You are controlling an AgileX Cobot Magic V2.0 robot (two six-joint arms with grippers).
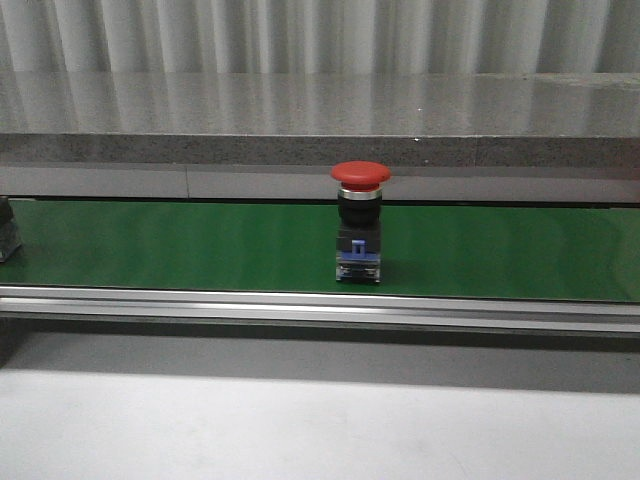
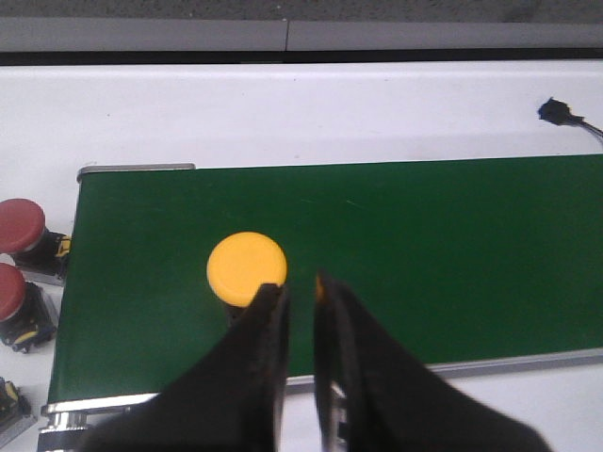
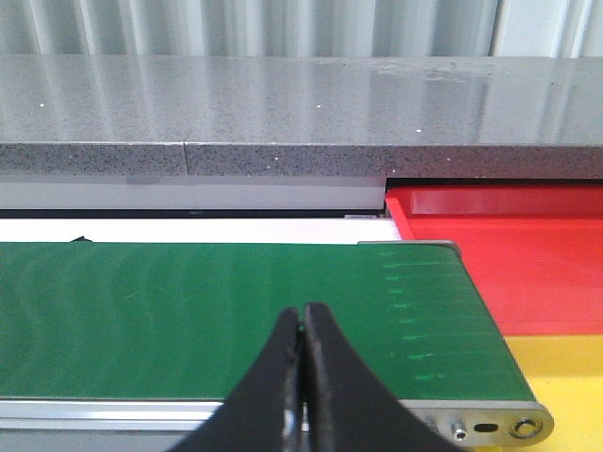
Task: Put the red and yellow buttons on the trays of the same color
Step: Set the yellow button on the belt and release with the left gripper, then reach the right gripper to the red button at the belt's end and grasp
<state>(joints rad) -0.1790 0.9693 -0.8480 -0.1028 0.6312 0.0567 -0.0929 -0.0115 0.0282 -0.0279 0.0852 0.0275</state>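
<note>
A red button (image 1: 360, 176) with a black and blue base stands upright on the green belt (image 1: 180, 245) in the front view. In the left wrist view a yellow button (image 2: 245, 265) sits on the belt (image 2: 452, 254). My left gripper (image 2: 298, 288) hovers just beside it, its jaws a narrow gap apart with nothing between them, and one fingertip overlaps the button's near edge. My right gripper (image 3: 303, 312) is shut and empty over the belt's end (image 3: 188, 311). The red tray (image 3: 509, 250) and the yellow tray (image 3: 565, 367) lie beside that end.
Two more red buttons (image 2: 19, 226) (image 2: 8, 292) rest on the white table off the belt's end, with another small part (image 2: 9, 407) near them. A black connector (image 2: 558, 111) lies on the table. A grey ledge (image 1: 320, 150) runs behind the belt. A dark object (image 1: 6, 230) shows at the left edge.
</note>
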